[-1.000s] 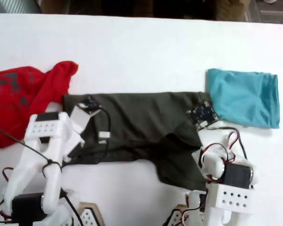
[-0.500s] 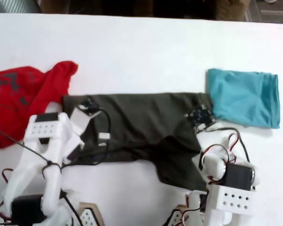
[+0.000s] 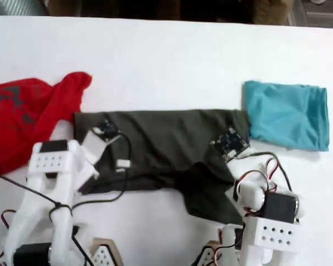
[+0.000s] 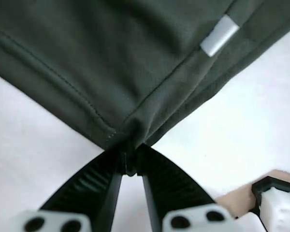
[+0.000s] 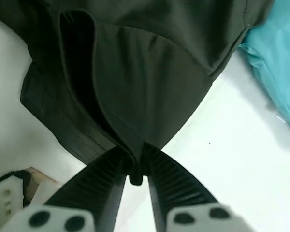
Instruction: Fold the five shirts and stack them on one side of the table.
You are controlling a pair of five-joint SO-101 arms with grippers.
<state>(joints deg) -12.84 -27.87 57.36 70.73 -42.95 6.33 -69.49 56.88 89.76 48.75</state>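
Observation:
A dark green shirt (image 3: pixel 166 144) lies spread across the middle of the white table (image 3: pixel 166 55), partly folded over itself. My left gripper (image 4: pixel 130 166) is shut on a hemmed corner of the dark green shirt (image 4: pixel 116 72) near that shirt's left end, by the red shirt (image 3: pixel 28 113). My right gripper (image 5: pixel 134 171) is shut on a folded edge of the dark green shirt (image 5: pixel 135 82) at its right end, close to the folded teal shirt (image 3: pixel 287 114). The teal shirt (image 5: pixel 278 63) lies just past the green one.
The red shirt lies crumpled at the left edge of the table. The folded teal shirt rests at the right side. Both arm bases (image 3: pixel 50 221) (image 3: pixel 266 221) stand at the near edge. The far half of the table is bare white.
Both grippers have drawn slightly toward the near edge with the dark green shirt, the right one also shifting left, but the shirt's far right corner still lies against the teal shirt.

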